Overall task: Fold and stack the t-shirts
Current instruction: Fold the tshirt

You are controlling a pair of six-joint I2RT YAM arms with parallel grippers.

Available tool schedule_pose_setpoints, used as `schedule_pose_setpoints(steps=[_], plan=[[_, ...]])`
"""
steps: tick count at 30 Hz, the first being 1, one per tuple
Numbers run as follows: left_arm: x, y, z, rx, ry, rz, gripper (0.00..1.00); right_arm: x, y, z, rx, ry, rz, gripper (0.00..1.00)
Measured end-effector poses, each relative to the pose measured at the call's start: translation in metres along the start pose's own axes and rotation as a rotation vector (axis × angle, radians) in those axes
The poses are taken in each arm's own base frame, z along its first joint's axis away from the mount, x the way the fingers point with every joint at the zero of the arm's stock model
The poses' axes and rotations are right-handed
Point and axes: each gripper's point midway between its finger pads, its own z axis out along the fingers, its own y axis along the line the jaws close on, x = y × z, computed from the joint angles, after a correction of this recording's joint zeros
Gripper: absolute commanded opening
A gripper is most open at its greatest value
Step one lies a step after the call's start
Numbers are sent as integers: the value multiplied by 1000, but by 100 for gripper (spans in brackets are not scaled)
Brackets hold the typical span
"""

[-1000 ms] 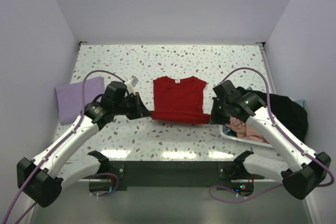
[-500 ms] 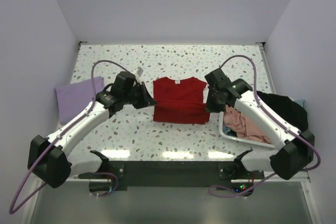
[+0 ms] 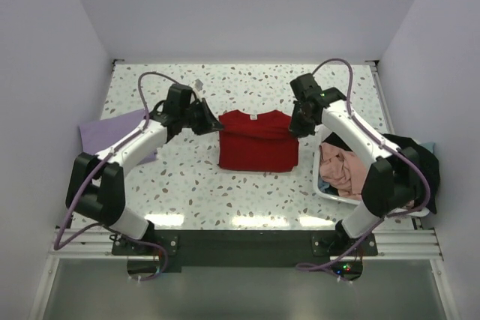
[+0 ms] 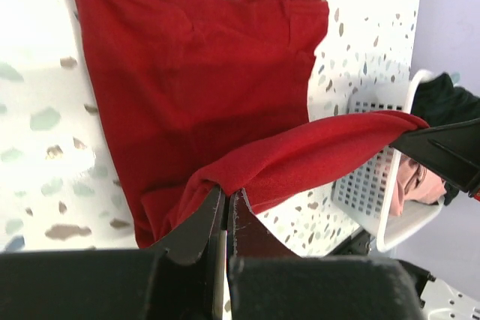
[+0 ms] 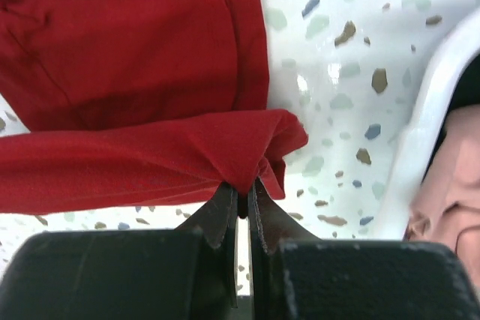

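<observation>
The red t-shirt [image 3: 255,144] lies flat in the middle of the table, collar at the far end. Its near hem is lifted and stretched in a band between both grippers, above the shirt's body. In the left wrist view my left gripper [image 4: 227,194] is shut on the hem's left corner of the red t-shirt [image 4: 187,73]. My right gripper [image 5: 241,189] is shut on the right corner of the red t-shirt [image 5: 135,43]. From above, the left gripper [image 3: 216,121] and right gripper [image 3: 298,127] flank the shirt's far half. A lavender t-shirt [image 3: 101,140] lies at the left.
A white plastic basket [image 3: 330,192] stands at the right, close to the red shirt's edge, with a salmon-pink t-shirt [image 3: 341,170] inside and a black t-shirt [image 3: 416,159] draped over its far side. The basket's rim [image 5: 424,125] sits just right of my right gripper.
Both grippers have carried the red shirt's near hem away from the arm bases toward the collar, folding the lower part over. Both arms have stretched further out.
</observation>
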Motion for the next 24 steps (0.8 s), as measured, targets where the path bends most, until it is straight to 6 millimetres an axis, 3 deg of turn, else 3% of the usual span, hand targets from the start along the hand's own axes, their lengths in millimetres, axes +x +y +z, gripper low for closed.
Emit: schedule_pose_setpoints(steps=[10,18,24], plan=[[-53,12,35,28,-13,-19,0,-57,23,47,7,4,-8,0],[-70,45,77,4,30,-53,0,-80,32,96,17,54,-12,0],[-93,49,97,23,24,-49,0,-91,34,114,10,68,0,0]])
